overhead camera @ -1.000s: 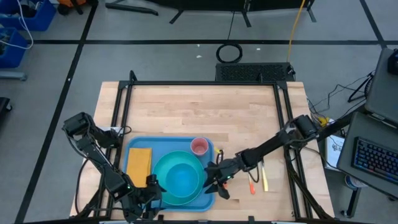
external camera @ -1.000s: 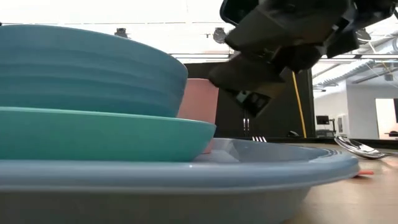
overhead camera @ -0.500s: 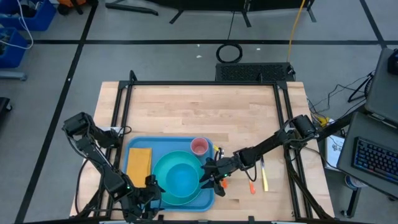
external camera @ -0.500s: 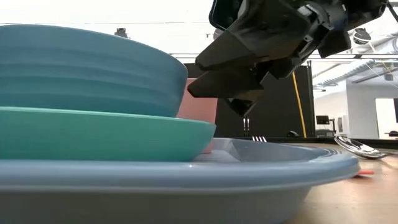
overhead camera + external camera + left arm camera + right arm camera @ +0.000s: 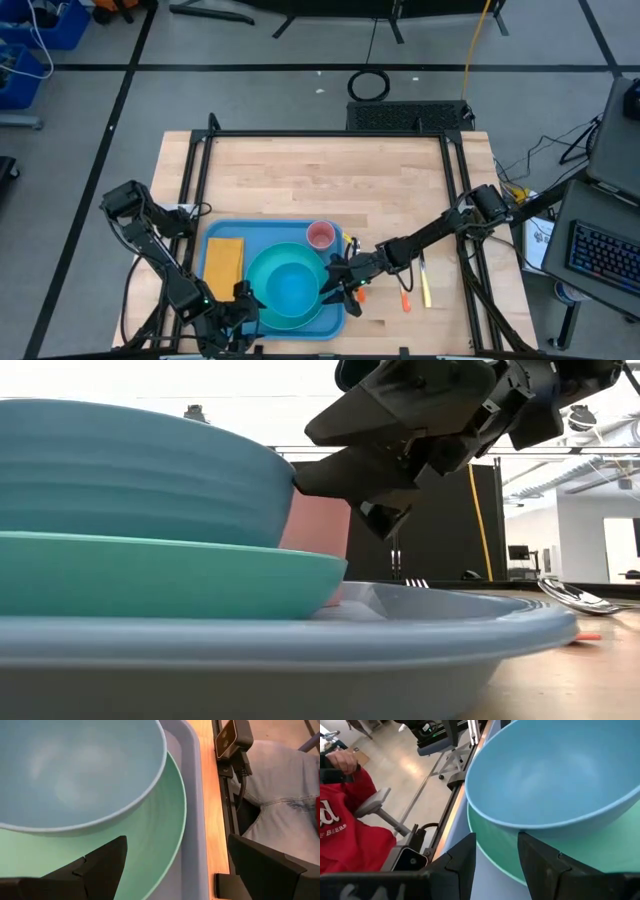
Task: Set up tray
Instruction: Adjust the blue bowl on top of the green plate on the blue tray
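Wooden table (image 5: pixel 330 180) under light-blue rimmed tray (image 5: pixel 228 310); right gripper (image 5: pixel 335 285) part-open, empty; left gripper (image 5: pixel 247 310) wide

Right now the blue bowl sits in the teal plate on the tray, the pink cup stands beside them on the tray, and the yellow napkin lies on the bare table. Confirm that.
One thing is wrong: the yellow napkin lies on the tray, at its left end, not on the bare table. The high view shows it. The rest stands: the blue bowl sits in the teal plate, and the pink cup stands beside them on the tray.

Light-blue rimmed tray (image 5: pixel 222 303) — flat on the table's near-left part.
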`<action>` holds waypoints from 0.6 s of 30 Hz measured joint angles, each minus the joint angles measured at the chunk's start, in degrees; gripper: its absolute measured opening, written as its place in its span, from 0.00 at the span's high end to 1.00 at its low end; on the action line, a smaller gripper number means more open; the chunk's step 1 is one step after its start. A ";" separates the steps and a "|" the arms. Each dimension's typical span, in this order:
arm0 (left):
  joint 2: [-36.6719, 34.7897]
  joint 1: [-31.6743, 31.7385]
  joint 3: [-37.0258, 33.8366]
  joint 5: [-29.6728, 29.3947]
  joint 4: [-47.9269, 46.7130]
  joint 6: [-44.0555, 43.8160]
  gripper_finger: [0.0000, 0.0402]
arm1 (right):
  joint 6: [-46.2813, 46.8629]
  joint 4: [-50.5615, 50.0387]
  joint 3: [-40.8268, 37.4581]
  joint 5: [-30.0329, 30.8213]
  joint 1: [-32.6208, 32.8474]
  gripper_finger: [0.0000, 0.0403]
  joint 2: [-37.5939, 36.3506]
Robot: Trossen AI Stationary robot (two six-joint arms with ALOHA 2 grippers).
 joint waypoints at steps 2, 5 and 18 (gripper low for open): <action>0.00 0.01 0.00 -0.33 0.00 0.06 0.12 | -0.25 0.66 0.00 0.23 0.02 0.67 0.00; 0.00 0.01 0.00 -0.46 -0.02 0.23 0.13 | -0.22 1.42 0.00 1.31 0.02 0.67 0.00; 0.00 0.05 0.00 -2.07 -1.75 -0.64 0.13 | 0.03 1.86 0.00 4.28 -0.26 0.67 0.00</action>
